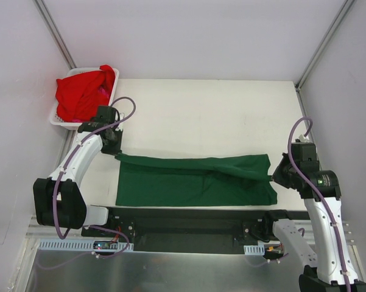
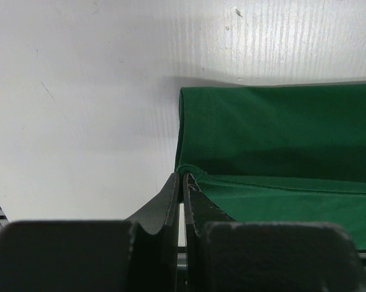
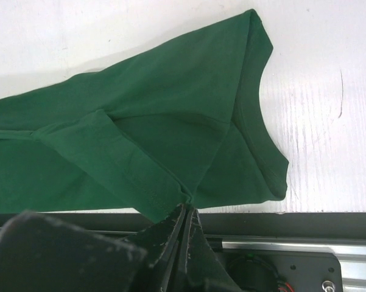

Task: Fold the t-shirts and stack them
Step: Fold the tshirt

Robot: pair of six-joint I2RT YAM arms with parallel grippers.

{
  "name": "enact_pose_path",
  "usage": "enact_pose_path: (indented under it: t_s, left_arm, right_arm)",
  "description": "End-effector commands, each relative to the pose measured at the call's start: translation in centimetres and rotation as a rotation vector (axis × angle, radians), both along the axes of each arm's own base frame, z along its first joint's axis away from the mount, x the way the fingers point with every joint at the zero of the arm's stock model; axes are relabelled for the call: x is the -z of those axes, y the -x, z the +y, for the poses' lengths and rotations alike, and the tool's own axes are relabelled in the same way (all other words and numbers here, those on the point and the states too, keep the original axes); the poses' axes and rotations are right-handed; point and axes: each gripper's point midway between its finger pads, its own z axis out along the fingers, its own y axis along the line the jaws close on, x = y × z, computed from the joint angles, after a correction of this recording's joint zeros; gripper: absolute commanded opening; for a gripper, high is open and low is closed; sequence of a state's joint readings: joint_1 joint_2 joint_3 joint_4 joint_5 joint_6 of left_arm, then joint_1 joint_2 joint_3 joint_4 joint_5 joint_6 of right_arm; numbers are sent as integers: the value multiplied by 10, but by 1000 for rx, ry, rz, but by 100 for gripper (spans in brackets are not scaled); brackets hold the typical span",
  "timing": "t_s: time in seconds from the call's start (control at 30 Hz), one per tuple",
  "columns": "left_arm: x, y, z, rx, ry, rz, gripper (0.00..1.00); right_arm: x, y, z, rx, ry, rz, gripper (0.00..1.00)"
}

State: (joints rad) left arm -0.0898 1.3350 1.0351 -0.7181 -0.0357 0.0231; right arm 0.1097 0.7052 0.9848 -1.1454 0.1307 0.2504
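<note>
A dark green t-shirt (image 1: 195,179) lies stretched left to right along the near edge of the table, its far half folded over itself. My left gripper (image 1: 115,149) is shut on the shirt's far left corner (image 2: 184,171). My right gripper (image 1: 275,175) is shut on a cloth edge at the shirt's right end (image 3: 187,201), near the collar (image 3: 256,131). Red t-shirts (image 1: 84,91) lie bunched in a white basket (image 1: 59,119) at the far left.
The white table (image 1: 207,115) stretches behind the green shirt. A black rail (image 1: 189,222) runs along the table's near edge. Grey walls with metal posts (image 1: 320,45) close in both sides.
</note>
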Motion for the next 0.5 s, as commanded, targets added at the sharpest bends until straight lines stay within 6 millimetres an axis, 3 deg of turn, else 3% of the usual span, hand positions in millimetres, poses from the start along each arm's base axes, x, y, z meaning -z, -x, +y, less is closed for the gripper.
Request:
enact_pose_path:
  t_s: [0.0, 0.47]
  left_arm:
    - [-6, 12, 10, -24, -35, 27, 0]
    - [4, 52, 9, -42, -85, 214, 0]
  right_arm:
    - [-2, 14, -10, 29, 37, 20, 1]
    - [-3, 22, -13, 20, 53, 12, 1]
